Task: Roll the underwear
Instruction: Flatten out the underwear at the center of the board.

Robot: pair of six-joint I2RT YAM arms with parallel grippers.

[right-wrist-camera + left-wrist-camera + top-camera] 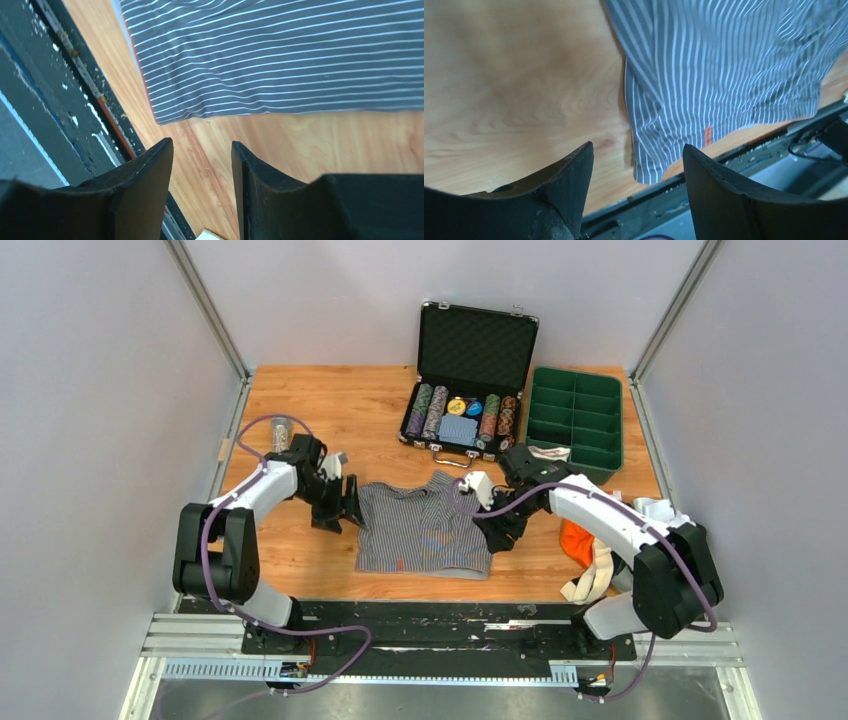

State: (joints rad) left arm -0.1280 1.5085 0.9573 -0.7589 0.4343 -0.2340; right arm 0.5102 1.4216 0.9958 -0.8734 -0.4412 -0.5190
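Grey-and-white pinstriped underwear [423, 527] lies spread flat on the wooden table between the two arms. My left gripper [347, 504] hovers at its left edge, open, with nothing between the fingers; its wrist view shows the striped cloth [724, 75] ahead of the tips. At the right edge of the cloth is my right gripper [492, 532], also open and empty, with the striped fabric [280, 55] just beyond its fingertips [160, 155]. More underwear, orange [577, 540] and beige [598, 575], is heaped at the right under the right arm.
An open black case of poker chips [465, 390] stands at the back centre. A green compartment tray [575, 420] sits at the back right. A small clear tube is at the left. The table's front edge and black rail [440, 615] run close in front of the cloth.
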